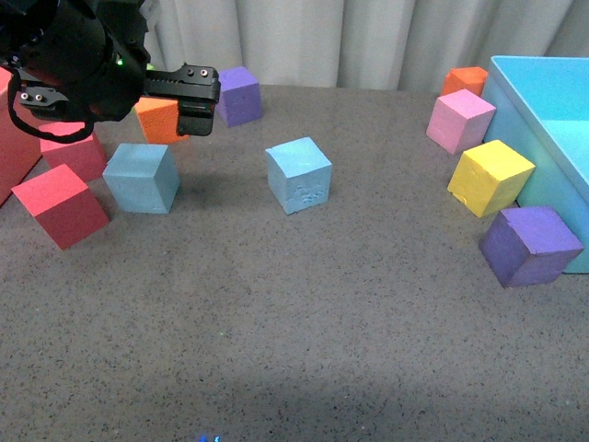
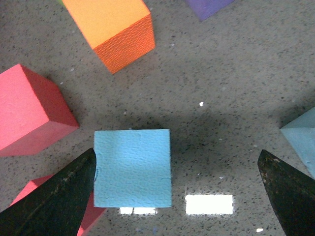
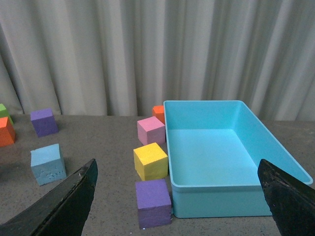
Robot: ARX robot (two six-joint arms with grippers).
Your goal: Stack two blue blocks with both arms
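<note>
Grey table [image 1: 322, 350], scuffed blue block [image 1: 299, 175]

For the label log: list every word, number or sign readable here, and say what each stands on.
None can be read in any view.
The smooth blue block, the scuffed blue block and the bin bear no print.
A tiny blue mark at the front view's bottom edge is too small to read.
</note>
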